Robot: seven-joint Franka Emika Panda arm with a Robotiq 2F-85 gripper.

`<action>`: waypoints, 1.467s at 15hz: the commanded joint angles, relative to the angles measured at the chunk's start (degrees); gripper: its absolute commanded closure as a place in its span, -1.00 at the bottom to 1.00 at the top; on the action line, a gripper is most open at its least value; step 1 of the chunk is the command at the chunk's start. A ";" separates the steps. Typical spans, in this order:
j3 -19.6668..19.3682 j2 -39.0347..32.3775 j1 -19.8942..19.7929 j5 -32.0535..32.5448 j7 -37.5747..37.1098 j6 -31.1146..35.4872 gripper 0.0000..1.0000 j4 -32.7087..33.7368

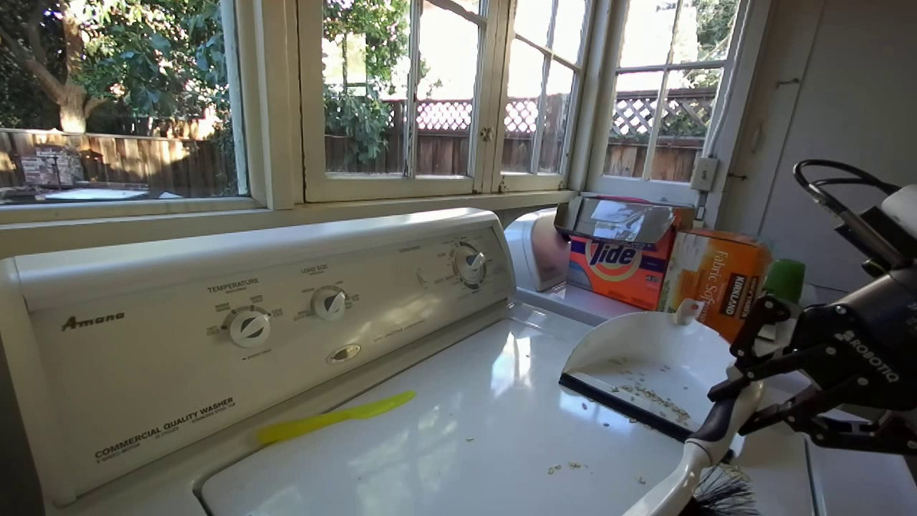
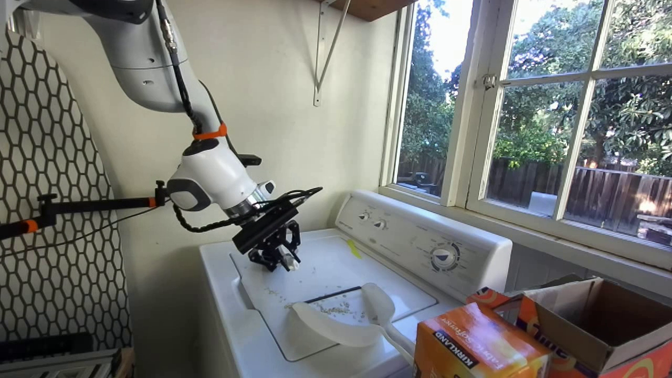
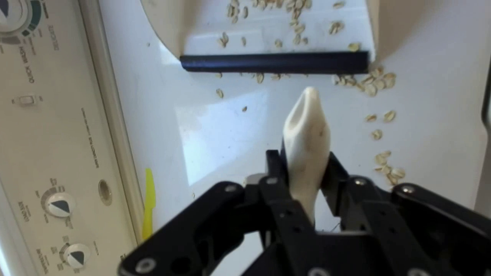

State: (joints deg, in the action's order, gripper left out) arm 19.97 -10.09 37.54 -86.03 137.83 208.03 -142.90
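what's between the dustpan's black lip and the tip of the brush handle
A strip of white washer lid, with a few oat flakes along the black lip, as the wrist view shows.

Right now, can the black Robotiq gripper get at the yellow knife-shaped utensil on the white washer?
No: the gripper is shut on the white and dark-grey brush handle. Nothing visible covers the utensil, so an emptied gripper could likely reach it.
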 commanded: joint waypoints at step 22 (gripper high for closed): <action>3.26 -3.62 -3.52 -28.67 9.22 25.90 0.85 8.81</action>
State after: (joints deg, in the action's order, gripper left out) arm 21.15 -12.52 36.03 -110.99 144.48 229.20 -136.19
